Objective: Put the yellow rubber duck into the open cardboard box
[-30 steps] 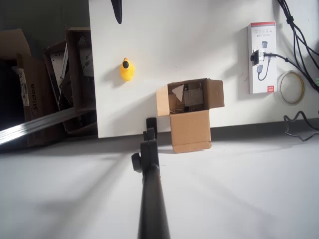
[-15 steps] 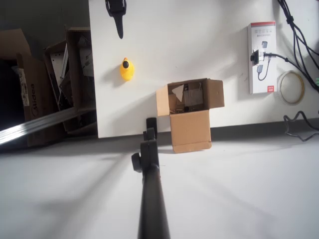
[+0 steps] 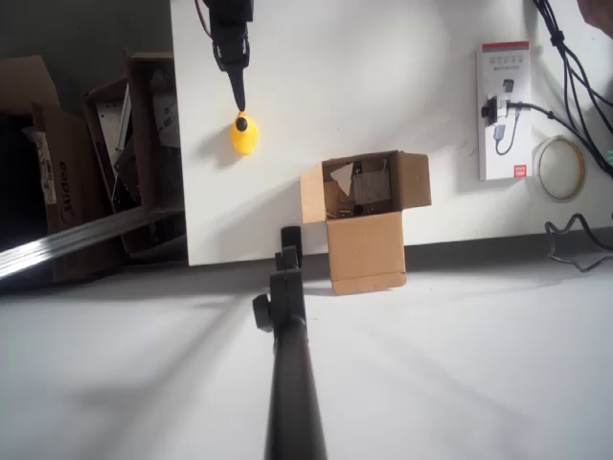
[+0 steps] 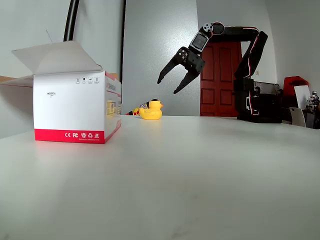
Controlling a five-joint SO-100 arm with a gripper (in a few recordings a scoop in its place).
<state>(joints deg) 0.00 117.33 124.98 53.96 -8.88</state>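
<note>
one yellow rubber duck [image 3: 245, 135], one open cardboard box [image 3: 363, 219], jaws [image 4: 168, 83] spread

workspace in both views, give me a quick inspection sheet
Surface: white table, mostly bare.
Job's things: small yellow rubber duck upright on the table; light-brown open cardboard box at the table edge, flaps out.
Clutter: white and red retail box, tape ring.
Grippers: black two-finger gripper open in the air, not touching the duck.
Cables: black cables along the right edge.
Surroundings: dark brown cartons beside the table; red door behind.
</note>
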